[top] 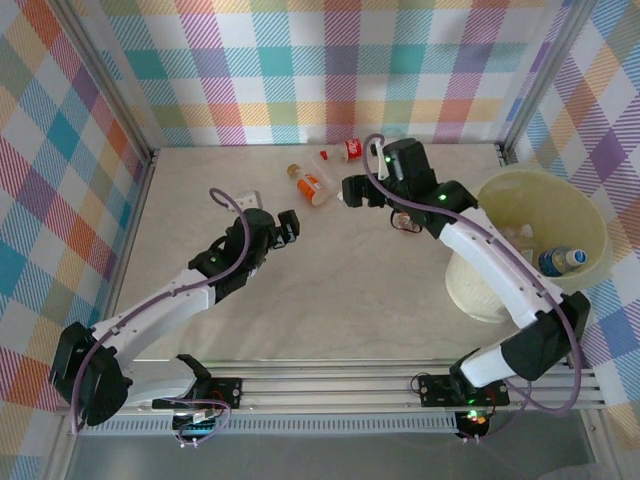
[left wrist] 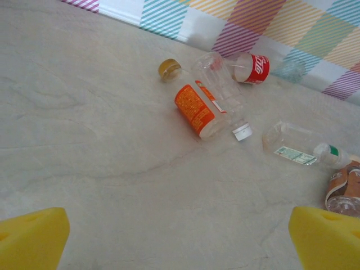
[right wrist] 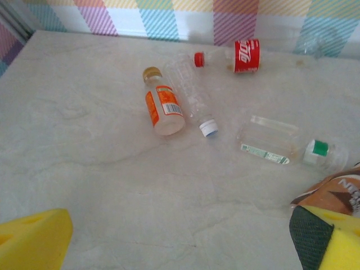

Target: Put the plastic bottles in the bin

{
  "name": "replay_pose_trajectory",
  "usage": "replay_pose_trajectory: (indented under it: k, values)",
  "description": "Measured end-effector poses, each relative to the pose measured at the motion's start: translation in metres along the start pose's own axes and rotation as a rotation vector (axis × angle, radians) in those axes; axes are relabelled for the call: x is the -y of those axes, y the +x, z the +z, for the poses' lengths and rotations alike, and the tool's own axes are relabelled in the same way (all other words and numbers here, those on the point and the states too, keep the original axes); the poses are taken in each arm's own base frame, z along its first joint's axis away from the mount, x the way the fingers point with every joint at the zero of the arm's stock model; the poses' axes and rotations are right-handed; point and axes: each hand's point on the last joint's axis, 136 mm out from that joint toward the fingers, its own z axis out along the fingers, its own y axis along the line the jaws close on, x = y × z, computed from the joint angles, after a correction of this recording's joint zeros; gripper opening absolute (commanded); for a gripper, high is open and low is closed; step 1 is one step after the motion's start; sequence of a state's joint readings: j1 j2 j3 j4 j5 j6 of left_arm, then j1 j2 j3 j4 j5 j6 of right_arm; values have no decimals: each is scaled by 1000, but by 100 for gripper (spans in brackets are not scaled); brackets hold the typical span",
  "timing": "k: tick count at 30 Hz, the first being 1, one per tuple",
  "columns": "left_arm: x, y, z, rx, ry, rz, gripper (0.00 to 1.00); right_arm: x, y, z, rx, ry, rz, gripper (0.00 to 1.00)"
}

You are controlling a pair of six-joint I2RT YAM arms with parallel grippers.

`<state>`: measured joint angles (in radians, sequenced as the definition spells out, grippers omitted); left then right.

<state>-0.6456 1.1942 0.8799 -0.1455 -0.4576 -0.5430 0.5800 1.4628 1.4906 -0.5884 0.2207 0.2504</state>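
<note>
Several plastic bottles lie near the table's back wall: an orange-labelled one [top: 308,183] [left wrist: 194,108] [right wrist: 163,108], a clear one with a white cap [left wrist: 224,97] [right wrist: 194,100], a red-labelled one [top: 350,150] [left wrist: 254,67] [right wrist: 239,56], a green-capped clear one [left wrist: 298,148] [right wrist: 281,145] and a brown-labelled one [left wrist: 343,188] [right wrist: 332,194]. The pale yellow bin [top: 530,210] stands at the right with a blue-capped bottle [top: 560,262] inside. My left gripper [top: 289,228] [left wrist: 180,242] is open over bare table, short of the bottles. My right gripper [top: 352,190] [right wrist: 180,242] is open beside them, its fingertips high above the table.
Plaid walls close the table at the back and on both sides. The right arm stretches between the bin and the bottles. Bare marbled tabletop [top: 330,290] spreads through the middle and left.
</note>
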Motion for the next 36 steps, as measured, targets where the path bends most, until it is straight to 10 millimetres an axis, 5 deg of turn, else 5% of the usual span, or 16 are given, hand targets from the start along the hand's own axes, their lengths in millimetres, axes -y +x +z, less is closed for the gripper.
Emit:
replay_pose_trajectory:
  k: [8,14,23,36]
  values:
    - [-10,1,0,-6,-20,-22,100,23,50,78,-96,119,148,100]
    - [-13,2,-3,-6,-23,-31,100,68,90,112,-150,252,335,100]
    - [-25,8,-3,-20,-50,-44,100,121,133,117,-181,418,503,99]
    - [-26,10,0,-26,-54,-63,100,172,152,124,-153,487,727,100]
